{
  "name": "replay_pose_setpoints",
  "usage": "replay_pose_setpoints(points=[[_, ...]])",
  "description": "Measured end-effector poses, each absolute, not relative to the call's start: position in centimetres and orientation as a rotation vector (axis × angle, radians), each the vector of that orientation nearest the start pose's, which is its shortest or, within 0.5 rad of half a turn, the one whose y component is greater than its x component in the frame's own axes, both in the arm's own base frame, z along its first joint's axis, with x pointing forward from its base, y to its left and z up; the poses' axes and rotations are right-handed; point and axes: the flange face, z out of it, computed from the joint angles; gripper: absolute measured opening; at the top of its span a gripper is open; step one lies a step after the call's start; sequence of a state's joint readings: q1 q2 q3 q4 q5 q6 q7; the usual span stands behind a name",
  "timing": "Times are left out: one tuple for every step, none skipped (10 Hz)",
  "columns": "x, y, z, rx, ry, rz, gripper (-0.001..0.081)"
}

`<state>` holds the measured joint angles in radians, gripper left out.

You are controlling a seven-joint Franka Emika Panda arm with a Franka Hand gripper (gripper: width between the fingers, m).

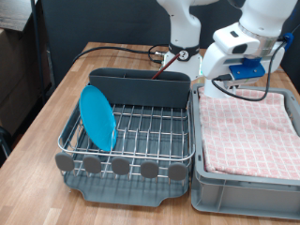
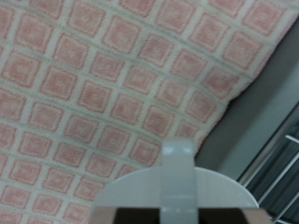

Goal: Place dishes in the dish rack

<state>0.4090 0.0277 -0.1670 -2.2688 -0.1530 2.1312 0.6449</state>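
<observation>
1. Exterior view: showing no readable brand, label or writing except a '2' on the arm's black band.
2. Hovering at about 2 o'clock in the frame, over the far edge of the grey crate (image 1: 246,183): the white arm's gripper (image 1: 217,82), fingers hidden behind the crate rim, but clenched.
3. Standing on edge at 9 o'clock inside the silver wire dish rack (image 1: 131,131): a round, smooth light-blue plate (image 1: 97,117), leaning among the wires.
4. Poking out of the tall grey back compartment (image 1: 145,87) at 12 o'clock: a dark-brown wooden spoon (image 1: 165,63).
5. Lining the crate: pink checked cloth (image 1: 248,131), soft and slightly rumpled.
6. Wrist view: filling most of the frame, the same pink checked cloth (image 2: 103,84), blurred.
7. Sitting at 6 o'clock, close to the lens: a white mug (image 2: 177,191), rounded rim and flat handle facing up; fingers closed on the handle.
</observation>
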Motion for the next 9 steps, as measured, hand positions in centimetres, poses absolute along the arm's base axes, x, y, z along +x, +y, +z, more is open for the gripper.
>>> replay_pose_setpoints(points=[[50.0, 10.1, 34.1, -3.274, 0.527, 0.142, 0.007], [51.2, 8.9, 34.8, -3.266, 0.538, 0.115, 0.007], [52.4, 7.9, 35.4, -3.251, 0.55, 0.074, 0.007], [53.6, 7.0, 35.9, -3.233, 0.567, 0.021, 0.007], [54.9, 6.3, 36.3, -3.214, 0.6, -0.02, 0.007], [56.1, 5.8, 36.6, -3.197, 0.651, -0.043, 0.007], [57.4, 5.3, 36.7, -3.191, 0.689, -0.065, 0.007], [58.7, 5.3, 36.3, -3.191, 0.719, -0.073, 0.007], [58.6, 5.3, 36.2, -3.193, 0.714, -0.069, 0.007]])
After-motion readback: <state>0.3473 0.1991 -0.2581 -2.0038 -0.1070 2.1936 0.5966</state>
